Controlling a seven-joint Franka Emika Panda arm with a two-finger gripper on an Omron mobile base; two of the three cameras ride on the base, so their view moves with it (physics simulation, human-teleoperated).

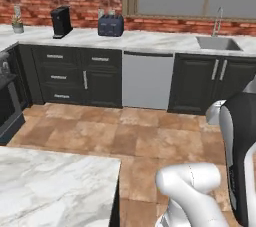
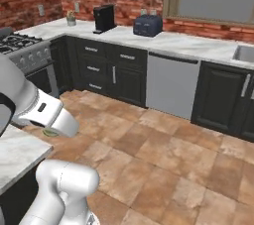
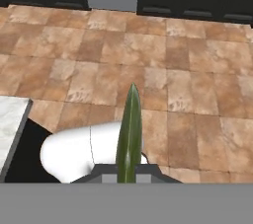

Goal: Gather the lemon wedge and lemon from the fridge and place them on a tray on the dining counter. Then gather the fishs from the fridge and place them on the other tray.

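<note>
1. Green and thin, a pointed sliver [image 3: 129, 129] stands up between the fingers [image 3: 141, 170], which are closed on its lower end. Seen edge-on it is hard to identify, but it is probably the lemon wedge of the task, darker in the skin than one would expect.
2. From the right base view the same greenish piece [image 2: 49, 132] peeks out under the white hand, just off the corner of the dining counter [image 2: 15, 157].
3. That marble surface [image 1: 50, 186] is the nearest landmark: the held wedge hangs beside its corner and over the tiled floor [image 3: 188, 70], not above the marble itself.
4. Beyond the dining counter, across the floor, run dark cabinets [image 1: 100, 76] and a grey dishwasher front [image 1: 147, 80].
5. Progress, as a judgement: the wedge is out of the fridge and in hand, so this is the carry to the reddish-brown tray. It is not yet set down.
6. Left to do, as far as one can tell from here: place the wedge, then fetch the lemon, then take both fish to the blue tray.
</note>
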